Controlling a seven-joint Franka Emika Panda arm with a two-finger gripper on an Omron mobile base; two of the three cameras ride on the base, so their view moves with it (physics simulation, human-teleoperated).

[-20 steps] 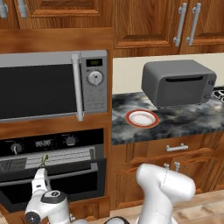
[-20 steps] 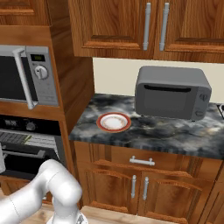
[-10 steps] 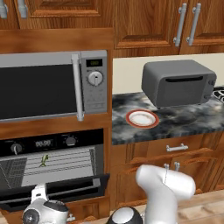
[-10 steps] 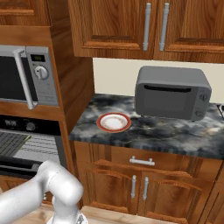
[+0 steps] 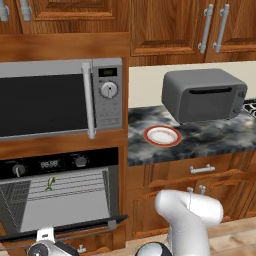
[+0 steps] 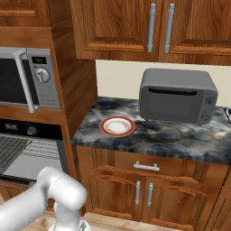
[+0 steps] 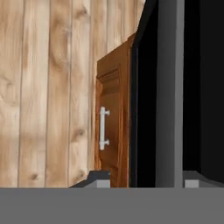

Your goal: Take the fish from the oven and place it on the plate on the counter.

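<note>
The black oven [image 5: 60, 197] stands with its glass door [image 5: 65, 227] swung down about halfway. On its wire rack lies the fish [image 5: 50, 183], a small green sliver. The plate [image 5: 162, 135] [image 6: 117, 126], white with a red rim, sits on the marbled counter [image 5: 215, 145] [image 6: 180, 142] with nothing on it. My gripper [image 7: 146, 180] is low at the door's front edge, and my wrist [image 5: 47, 246] pokes up below that edge. The grey bar handle [image 7: 170, 87] runs between the fingers, with a gap on one side. The gripper is open.
A silver microwave [image 5: 50, 97] [image 6: 22, 79] sits above the oven. A grey toaster oven [image 5: 202, 95] [image 6: 178, 95] stands on the counter behind the plate. Wooden drawers and doors [image 6: 140, 189] lie below, and a cabinet door [image 7: 111, 131] flanks the oven.
The oven door has swung down from partly open to about halfway. My hand has dropped with it towards the floor, and the jaws have widened a little.
</note>
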